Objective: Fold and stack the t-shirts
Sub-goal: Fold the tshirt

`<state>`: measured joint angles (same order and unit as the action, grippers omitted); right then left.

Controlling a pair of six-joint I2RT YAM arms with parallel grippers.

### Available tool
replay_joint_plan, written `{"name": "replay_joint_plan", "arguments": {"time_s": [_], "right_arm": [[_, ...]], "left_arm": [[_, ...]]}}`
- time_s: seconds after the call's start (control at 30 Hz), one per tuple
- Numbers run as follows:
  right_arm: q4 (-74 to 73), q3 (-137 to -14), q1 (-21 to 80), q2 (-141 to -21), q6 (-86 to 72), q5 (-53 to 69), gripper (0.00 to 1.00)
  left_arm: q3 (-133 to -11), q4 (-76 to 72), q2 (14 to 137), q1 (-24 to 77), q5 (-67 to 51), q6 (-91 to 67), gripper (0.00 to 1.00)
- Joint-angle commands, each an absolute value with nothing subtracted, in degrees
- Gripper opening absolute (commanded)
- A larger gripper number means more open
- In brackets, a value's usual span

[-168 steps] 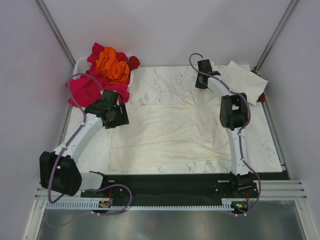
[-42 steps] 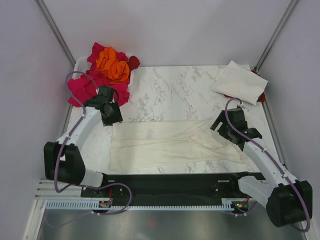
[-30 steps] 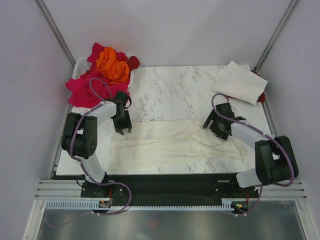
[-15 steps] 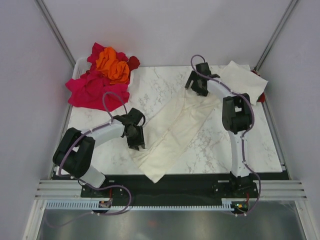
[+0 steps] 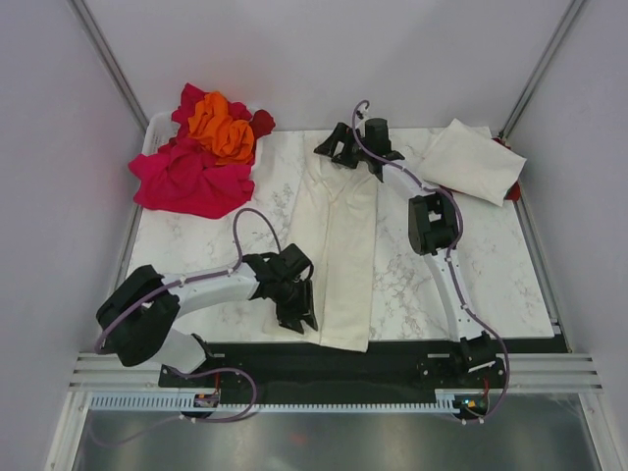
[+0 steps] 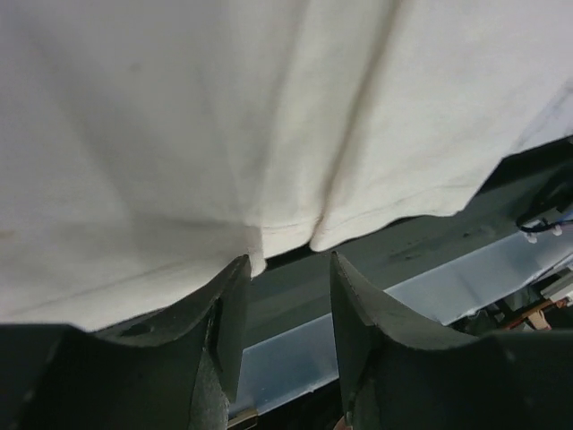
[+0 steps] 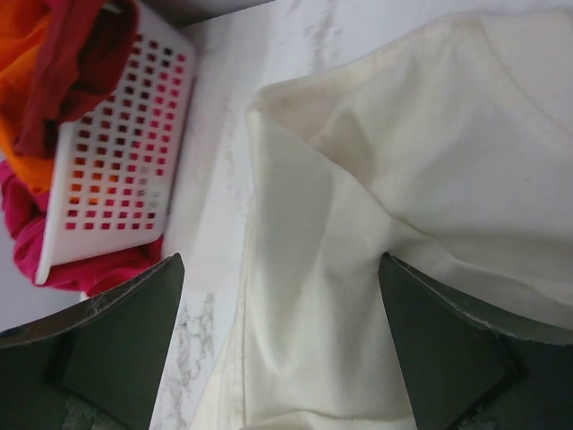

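The folded cream cotton t-shirt (image 5: 345, 250) lies as a long strip on the white marble table (image 5: 491, 265), running near-to-far. The left gripper (image 5: 299, 316) is half-open right by the near hem and grips nothing. The right gripper (image 5: 336, 155) gapes wide over the far end, empty too.

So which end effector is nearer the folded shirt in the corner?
Right. The right end effector is at the far edge, left of the folded shirt; the left end effector is at the near edge.
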<state>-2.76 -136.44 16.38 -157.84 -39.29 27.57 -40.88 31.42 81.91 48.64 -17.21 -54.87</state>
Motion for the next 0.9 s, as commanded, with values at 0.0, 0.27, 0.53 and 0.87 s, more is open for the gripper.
{"name": "replay_joint_plan", "arguments": {"time_s": [0.0,0.27,0.53,0.87], "right_arm": [[8.4,-141.4,20.2,-161.1,-42.3,41.4,0.98],[4.0,-126.9,17.4,-143.7,-31.8,30.1,0.98],[-7.2,-117.2,13.8,-124.3,-24.2,19.8,0.98],[-20.0,-104.8,11.1,-120.1,-26.6,11.2,0.9]], "left_arm": [[-48.2,27.3,84.9,50.9,-21.4,-57.5,0.48],[-53.8,28.4,76.6,50.5,-21.1,-56.8,0.53],[-55.9,34.5,69.8,46.3,-17.3,-47.6,0.55],[-62.2,50.1,64.3,37.2,-0.5,-31.8,0.58]]}}
